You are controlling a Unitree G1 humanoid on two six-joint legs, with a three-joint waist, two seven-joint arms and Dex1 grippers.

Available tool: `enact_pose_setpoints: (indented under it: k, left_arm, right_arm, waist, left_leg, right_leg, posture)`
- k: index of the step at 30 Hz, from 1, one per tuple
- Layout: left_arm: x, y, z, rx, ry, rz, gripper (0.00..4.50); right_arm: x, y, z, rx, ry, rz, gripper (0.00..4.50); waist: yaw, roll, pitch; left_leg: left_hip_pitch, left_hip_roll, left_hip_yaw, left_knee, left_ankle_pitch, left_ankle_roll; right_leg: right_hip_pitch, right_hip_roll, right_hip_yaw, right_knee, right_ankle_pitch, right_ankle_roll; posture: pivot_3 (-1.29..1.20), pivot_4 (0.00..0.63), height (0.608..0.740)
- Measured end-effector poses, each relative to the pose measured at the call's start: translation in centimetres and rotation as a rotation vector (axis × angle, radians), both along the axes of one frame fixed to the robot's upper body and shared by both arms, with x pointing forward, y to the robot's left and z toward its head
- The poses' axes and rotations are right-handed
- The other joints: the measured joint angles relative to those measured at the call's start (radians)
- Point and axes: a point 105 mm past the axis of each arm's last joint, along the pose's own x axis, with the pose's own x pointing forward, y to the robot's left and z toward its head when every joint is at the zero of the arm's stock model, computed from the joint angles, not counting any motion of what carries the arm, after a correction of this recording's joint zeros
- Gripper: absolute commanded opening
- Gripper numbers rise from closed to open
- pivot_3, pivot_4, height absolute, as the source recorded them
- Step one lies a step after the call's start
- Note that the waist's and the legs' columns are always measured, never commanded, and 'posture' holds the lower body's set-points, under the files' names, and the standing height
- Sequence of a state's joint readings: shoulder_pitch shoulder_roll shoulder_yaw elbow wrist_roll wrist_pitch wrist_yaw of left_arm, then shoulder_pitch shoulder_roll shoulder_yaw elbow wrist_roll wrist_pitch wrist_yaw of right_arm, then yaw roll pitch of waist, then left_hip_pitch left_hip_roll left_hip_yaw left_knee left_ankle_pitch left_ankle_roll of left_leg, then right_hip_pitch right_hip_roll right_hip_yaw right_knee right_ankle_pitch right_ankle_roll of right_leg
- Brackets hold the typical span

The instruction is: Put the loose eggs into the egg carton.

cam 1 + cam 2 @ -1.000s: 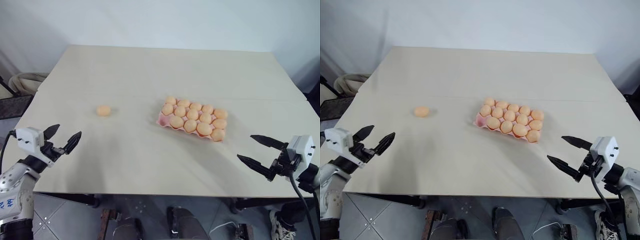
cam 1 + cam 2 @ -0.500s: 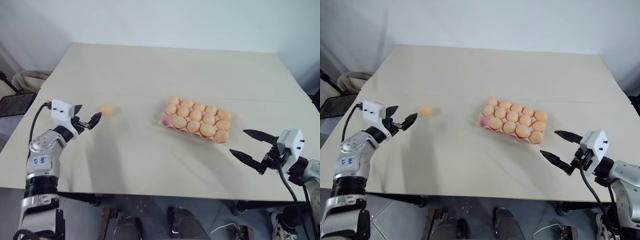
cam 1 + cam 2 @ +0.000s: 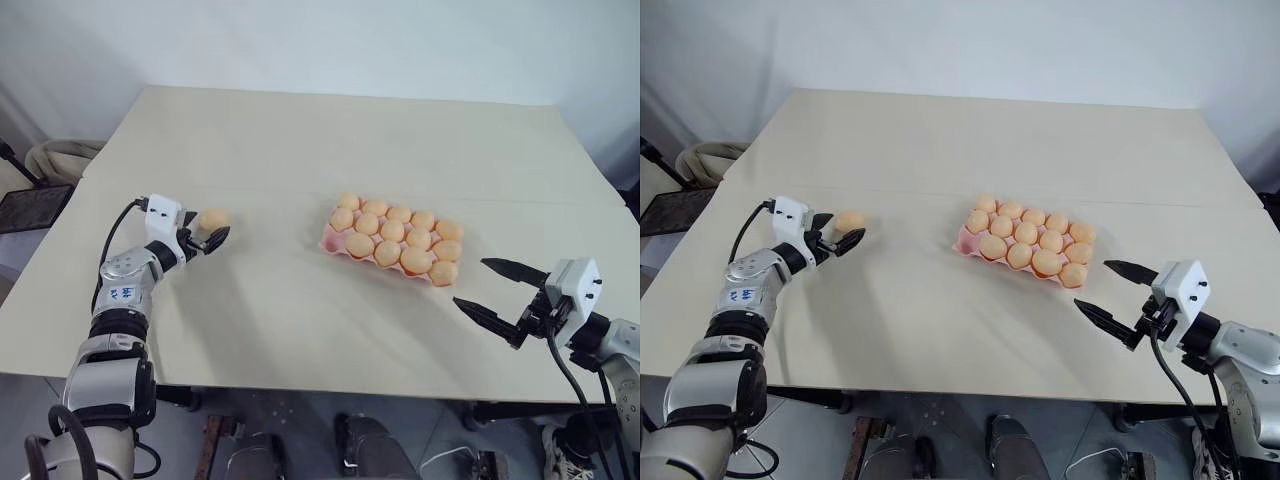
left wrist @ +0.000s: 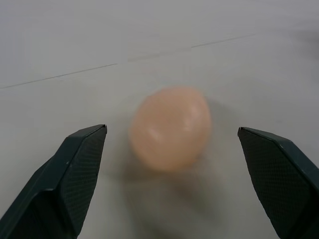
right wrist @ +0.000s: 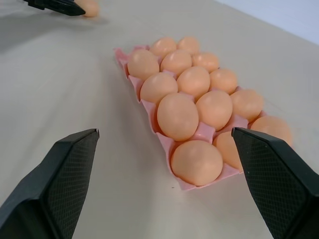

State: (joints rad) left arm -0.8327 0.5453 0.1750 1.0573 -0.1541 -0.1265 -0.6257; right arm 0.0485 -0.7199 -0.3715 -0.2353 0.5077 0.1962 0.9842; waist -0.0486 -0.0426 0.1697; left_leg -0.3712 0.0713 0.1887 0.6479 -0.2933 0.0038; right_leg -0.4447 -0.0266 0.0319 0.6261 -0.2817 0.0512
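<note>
One loose egg (image 3: 213, 218), pale orange, lies on the left part of the table. My left gripper (image 3: 205, 229) is level with it and open. In the left wrist view the egg (image 4: 167, 117) sits between the two fingertips (image 4: 87, 149), a little ahead of them, with a gap on both sides. The pink egg carton (image 3: 327, 238) stands right of centre with several eggs in its cups. My right gripper (image 3: 472, 282) hangs open near the table's front right edge, short of the carton (image 5: 149, 107), with nothing in it.
The beige table (image 3: 300, 130) has wide bare room between egg and carton and behind both. Its front edge runs just below my arms. A pale chair-like thing (image 3: 55, 160) and a dark object (image 3: 25, 205) stand off the table's left side.
My left arm has reached forward from the table's front left edge to the loose egg, and its open fingers now flank it. The right gripper has barely moved.
</note>
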Motion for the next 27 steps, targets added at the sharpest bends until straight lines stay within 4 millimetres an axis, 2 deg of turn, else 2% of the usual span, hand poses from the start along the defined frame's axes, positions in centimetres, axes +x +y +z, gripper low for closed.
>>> enact_pose_setpoints:
  k: [3, 7, 11, 16, 19, 23, 27]
  left_arm:
    - [0.5, -0.2, 0.3, 0.000, -0.003, 0.001, 4.50]
    - [0.8, -0.9, -0.3, -0.011, 0.032, 0.004, 4.50]
    - [0.9, -1.1, -0.8, -0.011, 0.056, 0.001, 3.60]
    - [1.0, -1.5, -0.8, -0.012, 0.056, -0.006, 1.95]
    - [1.0, -1.7, -0.7, -0.007, 0.044, -0.027, 1.47]
    - [0.7, -3.2, 0.3, 0.003, 0.002, -0.151, 1.39]
    - [0.4, -7.3, 3.7, -0.002, -0.074, -0.403, 1.39]
  right_arm:
    - [0.0, 0.1, -0.1, 0.001, 0.003, 0.000, 4.46]
    - [0.1, 0.2, -0.1, 0.001, 0.003, 0.002, 4.46]
    - [0.2, 0.2, -0.1, 0.000, 0.001, -0.005, 4.50]
    - [0.2, 0.3, 0.1, -0.004, -0.005, -0.005, 4.50]
    - [0.1, 0.4, 0.1, -0.006, -0.002, -0.003, 4.50]
    - [-0.2, 0.4, 0.0, -0.014, 0.010, 0.000, 4.50]
    - [-0.5, 0.2, 0.1, -0.013, 0.010, -0.005, 4.50]
  waist:
    - [0.000, 0.000, 0.000]
    - [0.002, 0.000, 0.000]
    - [0.003, 0.000, 0.000]
    - [0.007, 0.000, 0.000]
    - [0.011, 0.000, 0.000]
    - [0.019, 0.000, 0.000]
    - [0.027, -0.001, 0.001]
  left_leg:
    - [0.000, 0.000, 0.000, 0.000, 0.000, 0.000]
    - [0.000, -0.001, 0.001, 0.001, 0.000, 0.000]
    - [0.000, -0.001, 0.001, 0.001, 0.000, 0.000]
    - [0.000, -0.001, 0.001, 0.001, 0.000, 0.000]
    - [0.000, -0.001, 0.001, 0.001, 0.000, 0.000]
    - [0.000, -0.002, 0.002, 0.001, 0.000, 0.000]
    - [-0.002, -0.005, 0.001, 0.003, 0.000, 0.001]
  right_leg:
    - [0.000, 0.000, 0.000, 0.000, 0.000, 0.000]
    - [0.000, 0.000, -0.001, 0.000, 0.000, 0.000]
    - [0.000, 0.000, -0.002, 0.001, 0.000, 0.001]
    - [0.000, 0.000, -0.002, 0.001, 0.000, 0.001]
    - [0.000, 0.000, -0.002, 0.001, 0.000, 0.001]
    - [0.000, 0.000, -0.003, 0.001, 0.000, 0.001]
    - [0.000, 0.000, -0.006, 0.001, 0.001, 0.001]
  posture:
    - [0.00, 0.150, 0.740]
    - [0.00, 0.150, 0.740]
    - [0.00, 0.150, 0.740]
    - [0.00, 0.150, 0.740]
    - [0.00, 0.150, 0.740]
    - [0.00, 0.150, 0.740]
    - [0.00, 0.150, 0.740]
